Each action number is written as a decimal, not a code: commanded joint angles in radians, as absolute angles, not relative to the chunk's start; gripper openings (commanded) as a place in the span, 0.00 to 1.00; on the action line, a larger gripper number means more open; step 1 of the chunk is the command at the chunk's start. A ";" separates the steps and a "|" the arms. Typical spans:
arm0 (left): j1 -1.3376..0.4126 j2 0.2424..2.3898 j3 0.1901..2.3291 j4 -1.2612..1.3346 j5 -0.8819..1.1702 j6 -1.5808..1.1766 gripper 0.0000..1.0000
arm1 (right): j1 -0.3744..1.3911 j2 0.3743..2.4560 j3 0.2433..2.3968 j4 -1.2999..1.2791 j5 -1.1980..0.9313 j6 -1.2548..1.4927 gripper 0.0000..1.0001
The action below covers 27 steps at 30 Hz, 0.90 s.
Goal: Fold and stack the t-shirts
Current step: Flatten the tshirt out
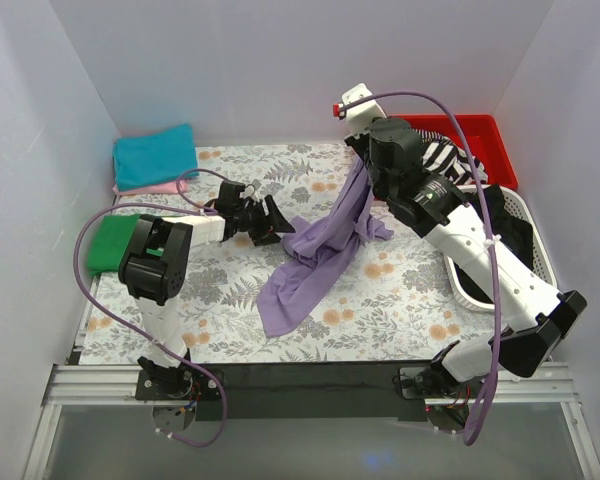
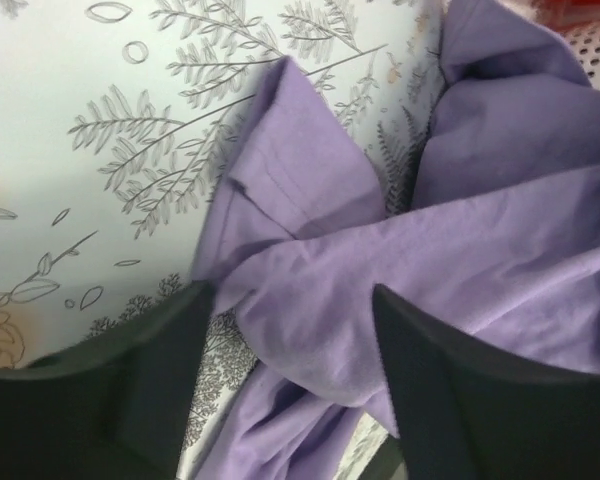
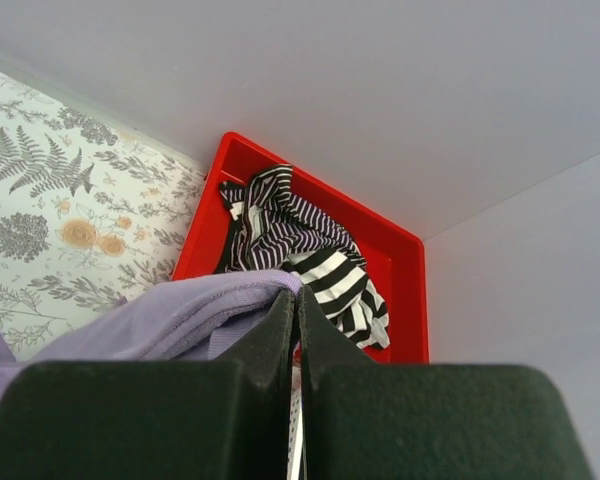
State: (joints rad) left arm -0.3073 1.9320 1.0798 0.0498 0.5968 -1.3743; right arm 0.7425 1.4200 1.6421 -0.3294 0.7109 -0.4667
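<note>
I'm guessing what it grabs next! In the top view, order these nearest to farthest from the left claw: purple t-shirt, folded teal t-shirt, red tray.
1. Lavender-purple cloth t-shirt, just beside the left claw.
2. Folded teal cloth t-shirt, back-left corner.
3. Red plastic tray, back right.

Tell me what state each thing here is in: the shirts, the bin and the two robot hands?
lavender t-shirt: unfolded, one end lifted, the rest trailing on the table.
teal t-shirt: folded, lying on the pink one.
pink t-shirt: folded, under the teal one.
green t-shirt: folded, at the left edge.
striped cloth: crumpled in the red bin.
left gripper: open, astride lavender cloth.
right gripper: shut on the lavender t-shirt.
</note>
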 commanded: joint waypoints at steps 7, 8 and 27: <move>-0.313 1.916 1.063 -0.018 0.575 -1.342 0.00 | 0.724 1.378 1.646 -0.244 0.741 -0.479 0.01; -0.313 1.910 1.065 -0.020 0.578 -1.336 0.00 | 0.724 1.373 1.649 -0.244 0.744 -0.480 0.01; -0.311 1.677 1.405 -0.388 0.341 -1.118 0.00 | 0.719 1.339 1.644 -0.239 0.739 -0.486 0.01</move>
State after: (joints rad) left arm -0.3099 1.7565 1.3472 -0.3164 0.3851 -1.1732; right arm 0.7258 1.3842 1.6268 -0.3122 0.7155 -0.4782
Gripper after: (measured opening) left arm 0.007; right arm 0.022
